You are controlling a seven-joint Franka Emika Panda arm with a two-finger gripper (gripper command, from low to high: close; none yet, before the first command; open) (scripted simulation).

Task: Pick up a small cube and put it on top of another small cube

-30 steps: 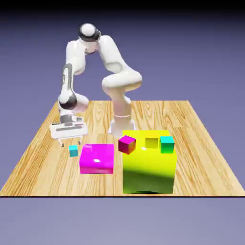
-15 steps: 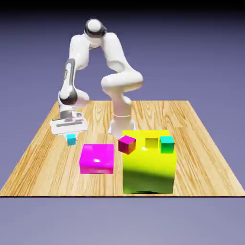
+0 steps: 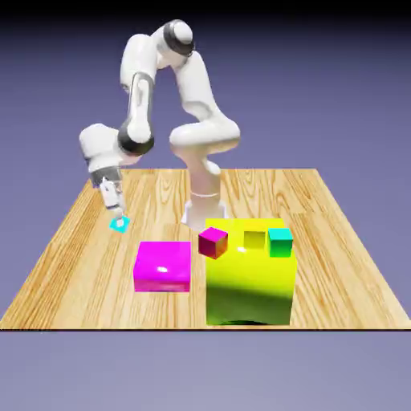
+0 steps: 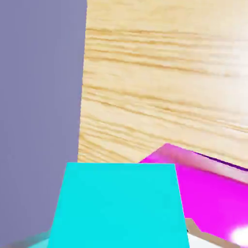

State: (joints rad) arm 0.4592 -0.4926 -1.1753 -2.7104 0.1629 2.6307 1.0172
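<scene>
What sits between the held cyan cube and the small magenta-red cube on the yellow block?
In the exterior view, only bare wooden table lies between the tiny cyan cube and the magenta-red cube; the flat magenta block sits just below that line.

Even, bright rendered light in both views; no motion blur. Exterior view: backdrop (image 3: 337,88) darkens toward top edge. Glossy yellow block (image 3: 247,273) shows bright sheen on front face, dark patch at base. Flat magenta block (image 3: 163,266) carries white glare spot on top. Table (image 3: 337,265) nearly shadow-free. Hand view: small cube (image 4: 118,206) fills bottom, flat unshaded cyan, edges sharp; wood grain slightly soft.
</scene>
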